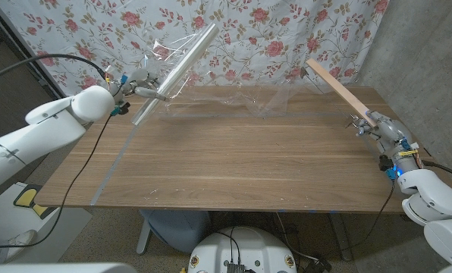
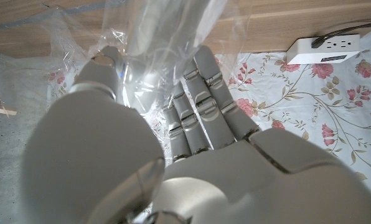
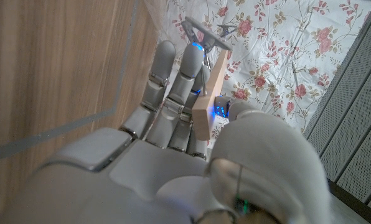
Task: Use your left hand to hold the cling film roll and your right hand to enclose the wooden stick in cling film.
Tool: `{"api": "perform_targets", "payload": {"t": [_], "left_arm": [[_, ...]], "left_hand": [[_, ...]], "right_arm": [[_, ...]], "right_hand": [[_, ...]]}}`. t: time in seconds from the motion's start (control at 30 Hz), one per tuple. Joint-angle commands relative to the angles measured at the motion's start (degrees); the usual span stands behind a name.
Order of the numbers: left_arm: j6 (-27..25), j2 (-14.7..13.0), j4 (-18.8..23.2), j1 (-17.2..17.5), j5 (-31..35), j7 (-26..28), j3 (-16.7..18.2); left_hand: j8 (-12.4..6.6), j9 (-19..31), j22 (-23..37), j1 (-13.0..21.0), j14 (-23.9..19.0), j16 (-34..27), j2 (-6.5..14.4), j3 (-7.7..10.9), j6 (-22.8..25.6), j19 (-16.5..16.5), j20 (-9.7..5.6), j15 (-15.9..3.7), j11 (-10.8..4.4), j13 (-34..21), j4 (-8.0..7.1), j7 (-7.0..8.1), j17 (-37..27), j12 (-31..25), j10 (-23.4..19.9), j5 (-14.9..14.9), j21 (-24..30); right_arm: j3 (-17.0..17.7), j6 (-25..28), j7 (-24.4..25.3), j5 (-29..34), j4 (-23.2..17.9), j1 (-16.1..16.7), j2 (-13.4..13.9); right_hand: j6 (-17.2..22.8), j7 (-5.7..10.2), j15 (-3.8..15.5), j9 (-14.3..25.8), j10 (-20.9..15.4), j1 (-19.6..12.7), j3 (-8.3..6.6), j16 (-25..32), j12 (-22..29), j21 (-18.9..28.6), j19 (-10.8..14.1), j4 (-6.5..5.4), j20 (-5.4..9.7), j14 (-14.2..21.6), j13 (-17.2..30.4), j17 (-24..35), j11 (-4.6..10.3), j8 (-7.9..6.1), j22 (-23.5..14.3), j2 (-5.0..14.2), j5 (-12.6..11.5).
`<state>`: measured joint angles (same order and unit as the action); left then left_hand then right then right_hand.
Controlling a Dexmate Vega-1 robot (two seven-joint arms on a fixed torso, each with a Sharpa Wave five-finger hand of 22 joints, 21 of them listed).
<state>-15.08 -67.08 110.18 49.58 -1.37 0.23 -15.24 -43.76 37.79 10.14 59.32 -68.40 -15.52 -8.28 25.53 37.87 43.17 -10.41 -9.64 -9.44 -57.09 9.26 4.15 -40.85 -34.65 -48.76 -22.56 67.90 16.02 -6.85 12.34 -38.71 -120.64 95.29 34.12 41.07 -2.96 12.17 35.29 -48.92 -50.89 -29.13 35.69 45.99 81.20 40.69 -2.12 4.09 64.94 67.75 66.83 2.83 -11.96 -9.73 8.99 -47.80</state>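
Both busy: left hand (image 1: 137,82) grips film roll (image 1: 177,64), right hand (image 1: 381,130) holds stick (image 1: 340,89).

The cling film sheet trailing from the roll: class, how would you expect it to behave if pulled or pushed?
Probably floppy: the cling film sheet hangs crumpled and wrinkled in the air. Likely very light, since it drapes loosely from the roll the left robot hand holds. It may cling and bunch rather than slide.
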Motion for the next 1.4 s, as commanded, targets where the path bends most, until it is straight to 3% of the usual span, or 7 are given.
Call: {"api": "perform_targets", "payload": {"t": [0.03,0.37,0.63,1.4], "left_arm": [[-0.7,1.0,0.0,-3.2,1.3,-1.4,-2.0],[-1.1,1.7,-0.6,-5.8,2.2,-2.6,-3.1],[-0.7,2.6,-0.9,-8.3,3.6,-3.7,-4.4],[-1.7,2.7,0.4,-10.6,5.6,-5.4,-5.0]], "left_hand": [[-0.95,0.4,-0.1,6.9,-4.0,0.2,7.4,9.23,4.5,-0.2,-0.03,-3.65,-1.19,-0.2,0.14,4.35,-0.2,0.0,-1.5,0.1,0.4],[-1.0,0.4,-0.1,6.8,-4.0,0.4,7.4,9.41,4.5,-0.3,-0.05,-3.65,-1.28,-0.4,0.13,4.49,-0.3,0.1,-1.5,0.2,0.6],[-1.04,0.3,-0.1,6.8,-4.2,0.5,7.4,9.46,4.5,-0.3,0.01,-3.65,-1.29,-0.3,0.13,4.44,-0.4,0.1,-1.6,0.3,0.7],[-1.33,0.4,-0.1,6.5,-4.5,0.9,7.2,9.74,4.5,-0.6,-0.07,-3.65,-1.44,-0.6,0.12,4.58,-0.4,0.3,-1.8,0.4,1.2]], "right_arm": [[2.4,0.3,-0.9,0.4,-1.5,2.6,-1.4],[3.6,0.6,-1.5,0.4,-2.2,3.8,-2.7],[4.5,1.9,-3.3,0.3,-2.8,3.9,-2.0],[5.4,2.5,-5.6,0.3,-3.1,5.4,-2.3]], "right_hand": [[6.8,6.42,0.41,0.2,-4.7,-0.4,-16.23,0.0,0.2,0.0,0.0,8.78,2.67,0.0,0.4,0.1,4.01,-0.39,-0.2,1.0,-0.6],[6.8,6.49,0.42,0.2,-4.8,-0.3,-16.18,0.1,0.2,0.0,0.0,8.74,2.69,0.1,0.4,0.1,3.96,-0.4,-0.2,0.98,-0.7],[7.1,6.35,0.41,0.1,-5.1,-0.3,-16.21,0.2,0.2,0.1,0.1,8.77,2.64,0.2,0.2,0.2,3.98,-0.41,-0.2,0.97,-0.9],[7.2,6.25,0.42,0.0,-5.6,-0.1,-16.02,0.3,0.1,0.3,0.3,8.96,2.47,0.4,0.2,0.0,3.81,-0.41,-0.2,0.91,-1.2]]}}
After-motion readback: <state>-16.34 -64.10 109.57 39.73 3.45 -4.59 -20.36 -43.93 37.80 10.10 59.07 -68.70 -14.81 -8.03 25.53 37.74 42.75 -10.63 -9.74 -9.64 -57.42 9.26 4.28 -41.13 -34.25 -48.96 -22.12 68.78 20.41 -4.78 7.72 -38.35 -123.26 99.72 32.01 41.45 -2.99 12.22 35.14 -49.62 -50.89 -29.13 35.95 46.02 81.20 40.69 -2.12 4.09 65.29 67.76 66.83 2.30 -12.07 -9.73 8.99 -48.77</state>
